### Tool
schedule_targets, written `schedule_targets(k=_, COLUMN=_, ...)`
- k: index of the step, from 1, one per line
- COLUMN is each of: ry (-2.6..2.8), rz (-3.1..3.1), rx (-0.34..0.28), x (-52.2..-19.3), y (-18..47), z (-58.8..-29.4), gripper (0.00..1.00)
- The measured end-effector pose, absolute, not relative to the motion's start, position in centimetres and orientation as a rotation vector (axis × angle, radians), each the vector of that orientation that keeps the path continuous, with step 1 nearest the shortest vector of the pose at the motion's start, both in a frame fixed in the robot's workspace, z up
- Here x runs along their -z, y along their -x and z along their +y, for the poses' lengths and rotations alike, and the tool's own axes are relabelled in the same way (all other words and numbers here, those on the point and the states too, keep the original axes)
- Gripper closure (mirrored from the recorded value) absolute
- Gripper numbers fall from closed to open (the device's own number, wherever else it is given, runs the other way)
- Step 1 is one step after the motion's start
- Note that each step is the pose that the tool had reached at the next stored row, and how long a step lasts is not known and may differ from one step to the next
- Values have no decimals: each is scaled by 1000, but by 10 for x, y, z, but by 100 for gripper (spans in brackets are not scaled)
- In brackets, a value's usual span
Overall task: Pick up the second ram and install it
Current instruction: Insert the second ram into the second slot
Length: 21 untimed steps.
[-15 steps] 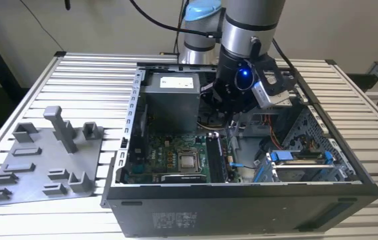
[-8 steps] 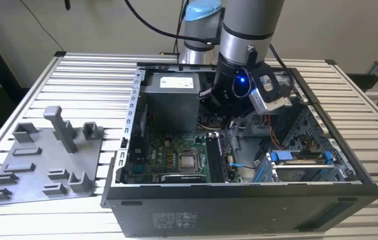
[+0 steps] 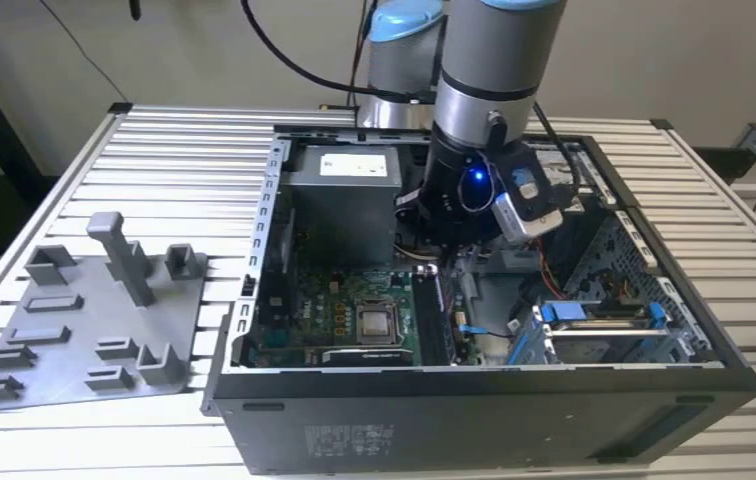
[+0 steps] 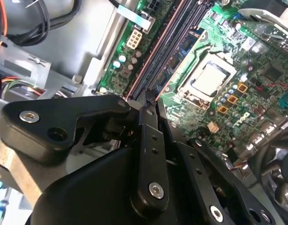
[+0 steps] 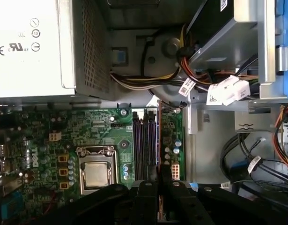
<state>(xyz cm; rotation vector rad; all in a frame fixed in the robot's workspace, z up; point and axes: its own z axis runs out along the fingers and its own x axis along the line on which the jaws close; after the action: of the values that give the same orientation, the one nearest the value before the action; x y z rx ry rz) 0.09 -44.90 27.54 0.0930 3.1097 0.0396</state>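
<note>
Pincer hangs deep inside the open computer case, directly over the bank of memory slots on the green motherboard. Its black fingers are drawn together, and in both wrist views they appear clamped on the thin top edge of the second ram. The stick is held on edge above the outermost slot, just beside the dark neighbouring slots, and runs straight out from between the fingertips as a narrow brownish strip. It is not yet pressed home. Near the pincer on the board, on the far side of the slot bank from the stick, lies the square processor socket with its metal frame. Beyond the far end of the slots, a bundle of coloured cables leads to the grey power supply, which fills the back corner of the case. In the exterior view the arm's wrist, with a blue light on it, hides the fingertips, and a blue drive bracket lies to the exterior view's right of the pincer. Well apart from the pincer, outside the case to the exterior view's left, a grey plastic tray with upright posts rests on the slatted surface.
</note>
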Motion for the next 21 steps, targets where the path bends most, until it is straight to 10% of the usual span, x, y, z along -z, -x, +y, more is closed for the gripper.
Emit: schedule_targets(k=21, ry=-88, rz=3112, rx=-40, x=-237, y=11, z=-473, gripper=86)
